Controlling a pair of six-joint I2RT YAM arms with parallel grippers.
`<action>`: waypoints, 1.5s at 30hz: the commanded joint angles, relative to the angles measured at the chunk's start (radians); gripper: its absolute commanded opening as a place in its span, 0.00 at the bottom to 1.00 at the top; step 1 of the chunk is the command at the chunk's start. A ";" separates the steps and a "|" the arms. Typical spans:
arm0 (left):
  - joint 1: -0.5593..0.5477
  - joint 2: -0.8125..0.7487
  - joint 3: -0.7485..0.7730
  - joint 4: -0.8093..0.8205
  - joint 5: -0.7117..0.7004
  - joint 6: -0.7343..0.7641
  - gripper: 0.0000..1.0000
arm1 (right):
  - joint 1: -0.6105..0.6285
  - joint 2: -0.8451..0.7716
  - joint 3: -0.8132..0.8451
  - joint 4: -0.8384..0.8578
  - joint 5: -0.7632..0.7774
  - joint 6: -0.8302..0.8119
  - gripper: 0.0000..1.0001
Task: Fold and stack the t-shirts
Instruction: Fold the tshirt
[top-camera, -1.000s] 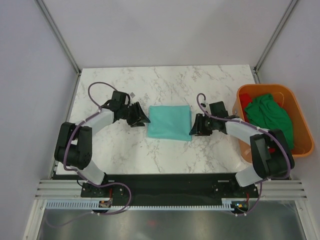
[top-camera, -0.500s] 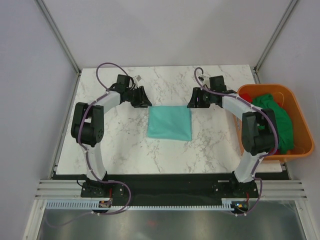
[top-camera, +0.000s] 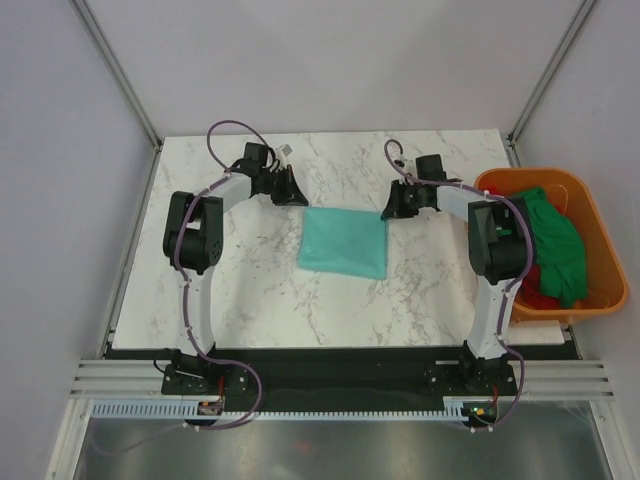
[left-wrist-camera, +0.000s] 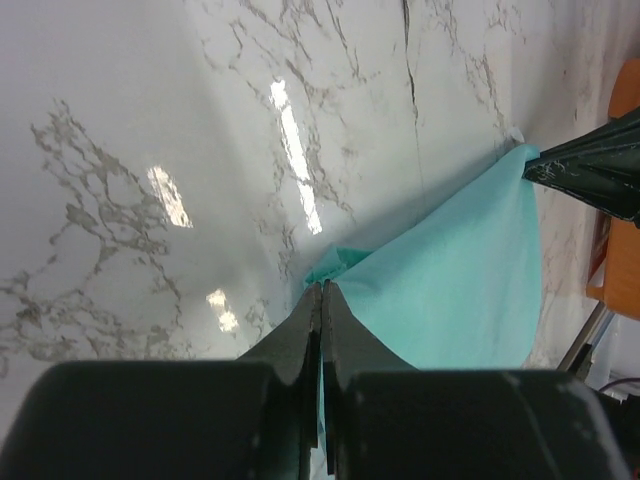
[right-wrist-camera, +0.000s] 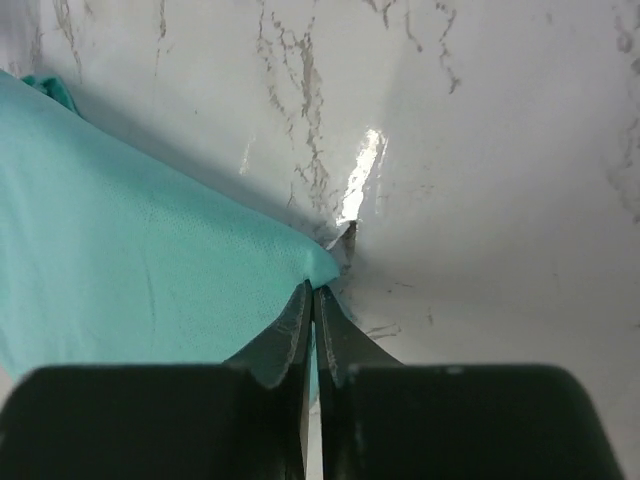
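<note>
**A:** What's in the tub?

**B:** The orange tub (top-camera: 520, 177) sits at the right edge of the marble table (top-camera: 240, 290). A green t-shirt (top-camera: 555, 240) lies crumpled across most of it. A red t-shirt (top-camera: 533, 285) shows beneath it at the near-left side.

**A:** And the one being folded?

**B:** The teal t-shirt (top-camera: 343, 240) lies on the table near the middle as a flat rectangle, well apart from the tub.

**A:** The grippers?

**B:** Each is at a far corner of it. The left gripper (left-wrist-camera: 322, 290) has its jaws pinched tight on the far-left corner, and a small pucker of cloth bunches just ahead of the fingertips. The right gripper (right-wrist-camera: 312, 292) is clamped narrow on the far-right corner, with teal fabric caught between its jaws.

**A:** Anything in the way?

**B:** From above, the right arm (top-camera: 495, 240) crosses the tub's left side and hides part of what's inside.
</note>
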 joint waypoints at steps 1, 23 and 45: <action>-0.001 0.040 0.075 0.013 0.006 -0.040 0.02 | -0.025 0.005 -0.015 0.098 -0.021 0.006 0.07; 0.051 -0.162 -0.041 0.013 0.065 -0.165 0.45 | -0.029 -0.219 -0.163 0.079 -0.006 0.126 0.68; -0.249 -0.423 -0.563 0.049 -0.350 -0.244 0.47 | -0.058 -0.069 -0.314 0.318 -0.047 0.182 0.06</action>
